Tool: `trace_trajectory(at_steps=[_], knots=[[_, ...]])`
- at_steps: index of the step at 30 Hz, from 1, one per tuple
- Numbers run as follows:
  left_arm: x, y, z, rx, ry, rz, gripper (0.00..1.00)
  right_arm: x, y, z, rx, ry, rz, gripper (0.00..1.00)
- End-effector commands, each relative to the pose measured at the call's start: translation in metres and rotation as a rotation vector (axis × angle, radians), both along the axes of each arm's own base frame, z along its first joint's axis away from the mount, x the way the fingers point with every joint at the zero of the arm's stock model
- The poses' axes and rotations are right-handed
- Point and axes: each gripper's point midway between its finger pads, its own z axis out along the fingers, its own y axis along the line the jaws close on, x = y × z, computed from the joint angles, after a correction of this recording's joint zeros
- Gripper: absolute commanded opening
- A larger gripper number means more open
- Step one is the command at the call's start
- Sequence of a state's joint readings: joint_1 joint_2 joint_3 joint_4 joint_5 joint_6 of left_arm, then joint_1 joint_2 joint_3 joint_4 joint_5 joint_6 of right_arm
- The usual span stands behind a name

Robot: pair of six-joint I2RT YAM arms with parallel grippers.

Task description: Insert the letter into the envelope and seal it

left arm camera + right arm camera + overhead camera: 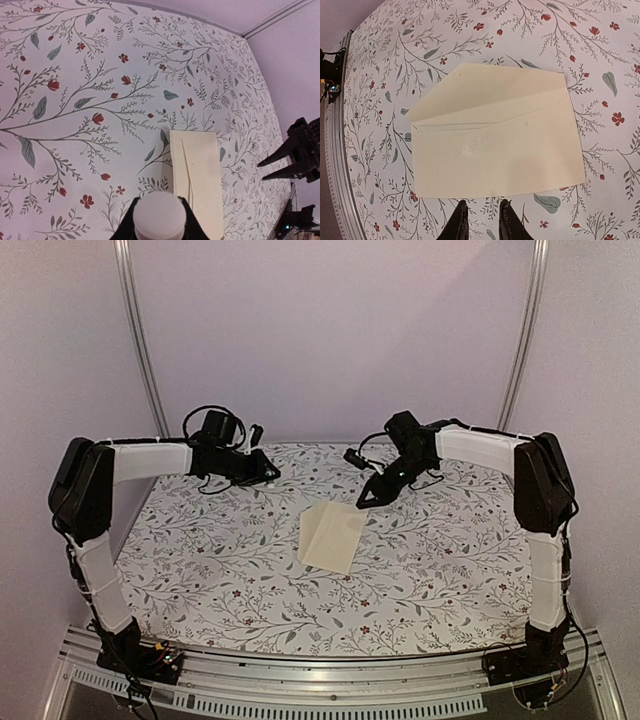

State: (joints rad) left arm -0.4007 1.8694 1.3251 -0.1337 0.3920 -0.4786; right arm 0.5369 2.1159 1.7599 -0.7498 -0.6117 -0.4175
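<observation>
Top cam: plain cream-beige paper envelope [332, 537] lies flat about mid-table on the white floral-print cloth [200, 560], turned at a slant. It is unprinted, with one crease across it. The right gripper [362, 502] hangs just past its far right corner, tips pointing down toward the cloth. The left gripper [268, 472] is far and left of the envelope, well apart from it. Can't tell either claw's gap from this view.

Left wrist cam: the left claw pinches a white round-topped cylinder [160, 217], black fingers [128, 229] tight on both sides. The envelope sits on the cloth beyond it, short end toward the camera, with a thin seam line down its face. The right gripper shows at the right edge, its two tips slightly apart with nothing between them.

Right wrist cam: the envelope fills the middle. Its rectangular body is toward the right fingers [460, 222]. The flap looks folded out flat on the side away from them, one flap corner cut at an angle. A fold line and a shallow V seam are visible, plus a faint smudge on the body. The paper is smooth. The right claw is narrowly parted, holding nothing, just short of the envelope's edge and not touching it.
</observation>
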Motion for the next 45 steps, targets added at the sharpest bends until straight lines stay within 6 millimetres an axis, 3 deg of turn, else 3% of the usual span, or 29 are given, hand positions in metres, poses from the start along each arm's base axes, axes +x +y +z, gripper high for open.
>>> trace_trajectory(at_steps=[1,12,26,45], knots=[[-0.007,0.019,-0.049,0.085,0.166,-0.019,0.00,-0.004,-0.007,-0.035,-0.089,0.033,0.020,0.20],[-0.024,0.000,-0.099,0.031,0.304,-0.178,0.00,-0.008,0.002,-0.076,-0.118,0.114,0.045,0.18],[-0.049,-0.037,-0.108,-0.104,0.371,-0.329,0.00,-0.008,0.010,-0.097,-0.127,0.141,0.054,0.17],[-0.081,-0.096,-0.095,-0.197,0.370,-0.526,0.00,-0.011,0.007,-0.118,-0.157,0.178,0.044,0.16]])
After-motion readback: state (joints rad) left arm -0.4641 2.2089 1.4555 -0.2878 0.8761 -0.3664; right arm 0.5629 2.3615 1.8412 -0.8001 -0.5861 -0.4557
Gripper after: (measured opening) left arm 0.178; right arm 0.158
